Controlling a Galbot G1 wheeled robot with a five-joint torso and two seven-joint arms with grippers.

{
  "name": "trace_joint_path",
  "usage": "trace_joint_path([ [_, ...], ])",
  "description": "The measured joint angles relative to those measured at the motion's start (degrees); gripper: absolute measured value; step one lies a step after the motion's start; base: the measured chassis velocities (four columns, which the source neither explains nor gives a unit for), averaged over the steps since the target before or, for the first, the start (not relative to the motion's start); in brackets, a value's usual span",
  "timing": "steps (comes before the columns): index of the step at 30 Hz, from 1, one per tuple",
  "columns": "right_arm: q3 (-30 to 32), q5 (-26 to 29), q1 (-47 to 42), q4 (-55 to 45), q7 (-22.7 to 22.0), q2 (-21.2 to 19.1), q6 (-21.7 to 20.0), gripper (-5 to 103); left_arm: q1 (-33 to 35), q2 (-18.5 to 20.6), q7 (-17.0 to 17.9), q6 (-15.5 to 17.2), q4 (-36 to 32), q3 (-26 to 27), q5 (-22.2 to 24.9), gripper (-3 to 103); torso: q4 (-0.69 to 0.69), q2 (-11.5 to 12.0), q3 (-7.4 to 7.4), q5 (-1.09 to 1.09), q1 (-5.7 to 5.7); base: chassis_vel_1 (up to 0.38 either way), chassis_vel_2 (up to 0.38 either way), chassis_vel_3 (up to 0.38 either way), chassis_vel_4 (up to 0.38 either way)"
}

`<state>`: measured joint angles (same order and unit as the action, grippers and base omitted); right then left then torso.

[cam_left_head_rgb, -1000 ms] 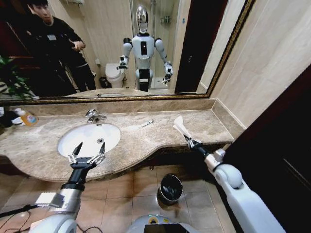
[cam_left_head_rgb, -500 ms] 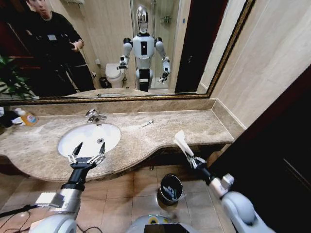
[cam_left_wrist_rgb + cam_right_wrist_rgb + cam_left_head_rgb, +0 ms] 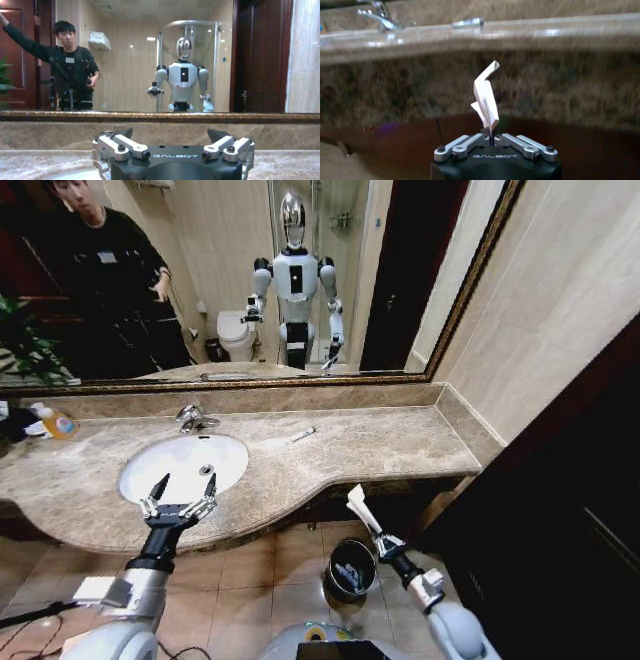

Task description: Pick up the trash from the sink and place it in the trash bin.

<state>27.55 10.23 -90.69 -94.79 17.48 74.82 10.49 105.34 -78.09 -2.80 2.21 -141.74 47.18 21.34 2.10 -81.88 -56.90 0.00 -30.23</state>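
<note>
My right gripper [image 3: 383,544] is shut on a flat white piece of trash [image 3: 357,506], which sticks up from its fingers. It hangs below the counter's front edge, just above and to the right of the small black trash bin [image 3: 350,568] on the floor. The right wrist view has the same bent white trash [image 3: 487,100] pinched in the gripper [image 3: 491,138]. My left gripper [image 3: 178,499] stands open over the near rim of the white sink [image 3: 185,465], holding nothing; its spread fingers [image 3: 121,133] face the mirror.
A small white tube [image 3: 303,434] lies on the marble counter [image 3: 400,442] right of the sink, to the right of the chrome faucet [image 3: 192,418]. A bottle of orange liquid [image 3: 58,423] stands far left. A dark door is at the right. Tiled floor surrounds the bin.
My right arm has come down from the counter's edge toward the floor, carrying the white trash to just beside the bin. The left arm has stayed still.
</note>
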Motion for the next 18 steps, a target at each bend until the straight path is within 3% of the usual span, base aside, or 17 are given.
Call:
trace_joint_path([
  [11,-3.02,-2.57,7.65,16.27,-2.12,2.84,2.21,0,0.0,0.0,0.0,0.0,0.0,0.0,0.0,100,0.0,0.0,0.0,0.0,0.0,0.0,0.0,0.0,0.0],
  [18,-3.52,-6.49,12.66,29.61,-5.57,4.81,6.11,0,0.0,0.0,0.0,0.0,0.0,0.0,0.0,100,0.01,0.0,0.0,-0.01,0.0,0.0,0.0,0.0,0.0],
])
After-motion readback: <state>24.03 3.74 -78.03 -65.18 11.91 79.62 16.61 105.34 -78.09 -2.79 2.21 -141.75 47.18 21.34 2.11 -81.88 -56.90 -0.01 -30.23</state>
